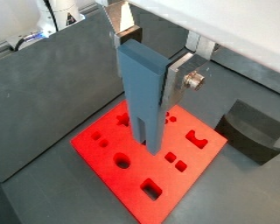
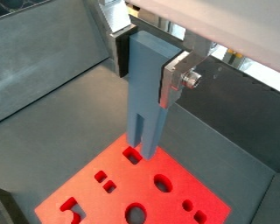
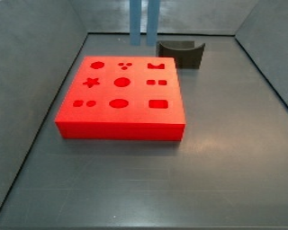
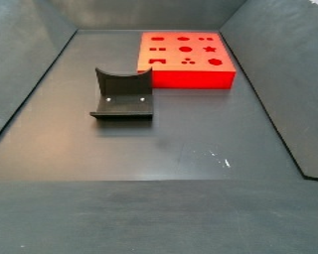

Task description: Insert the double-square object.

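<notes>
My gripper (image 1: 152, 59) is shut on a long blue piece (image 1: 143, 96), the double-square object, and holds it upright. Both wrist views show the grip (image 2: 149, 66). The piece's lower end is split into two prongs and hangs above the red block (image 1: 108, 140), over its cut-outs (image 2: 133, 156), not touching it. The red block (image 3: 134, 121) lies flat on the floor and has several shaped holes, among them a pair of small squares (image 3: 151, 84). In a side view the blue piece's prongs show, in front of the far wall. The gripper is out of both side views.
The dark fixture (image 3: 183, 52) stands on the floor beside the red block (image 4: 189, 74); it also shows in a side view (image 4: 122, 94) and a wrist view (image 1: 254, 129). Grey walls enclose the floor.
</notes>
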Available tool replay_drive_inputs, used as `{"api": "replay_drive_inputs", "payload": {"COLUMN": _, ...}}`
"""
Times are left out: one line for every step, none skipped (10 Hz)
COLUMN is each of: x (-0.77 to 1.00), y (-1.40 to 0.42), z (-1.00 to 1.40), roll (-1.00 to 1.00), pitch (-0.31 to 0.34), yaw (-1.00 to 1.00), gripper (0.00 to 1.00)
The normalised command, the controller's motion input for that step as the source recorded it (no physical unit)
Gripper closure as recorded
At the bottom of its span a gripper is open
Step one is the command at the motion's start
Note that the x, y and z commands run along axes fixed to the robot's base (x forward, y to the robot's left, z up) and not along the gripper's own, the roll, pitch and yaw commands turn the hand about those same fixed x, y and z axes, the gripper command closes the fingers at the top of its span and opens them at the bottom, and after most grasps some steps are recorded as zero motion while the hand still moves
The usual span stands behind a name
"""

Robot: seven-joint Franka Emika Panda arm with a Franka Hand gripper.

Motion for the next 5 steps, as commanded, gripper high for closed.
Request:
{"api": "replay_drive_inputs", "payload": {"x": 0.00, "y": 0.00, "z": 0.00, "roll": -0.02, "pitch": 0.000, "yaw": 0.00, "gripper": 1.00}}
{"api": "replay_drive_inputs", "payload": {"x": 0.00, "y": 0.00, "z": -0.01, "roll": -0.03, "pitch": -0.003, "yaw": 0.00, "gripper": 1.00}}
{"api": "replay_drive_inputs", "payload": {"x": 0.57, "y": 0.17, "z": 0.00, "roll": -0.24, "pitch": 0.131, "yaw": -0.35, "gripper": 1.00}}
{"api": "replay_drive_inputs", "payload": {"x": 0.71, "y": 0.20, "z": -0.03, "roll": -0.19, "pitch": 0.084, "yaw": -0.45, "gripper": 1.00}}
{"api": "replay_drive_inputs", "payload": {"x": 0.67, "y": 0.35, "z": -0.03, "roll": -0.06, "pitch": 0.089, "yaw": -0.46, "gripper": 1.00}}
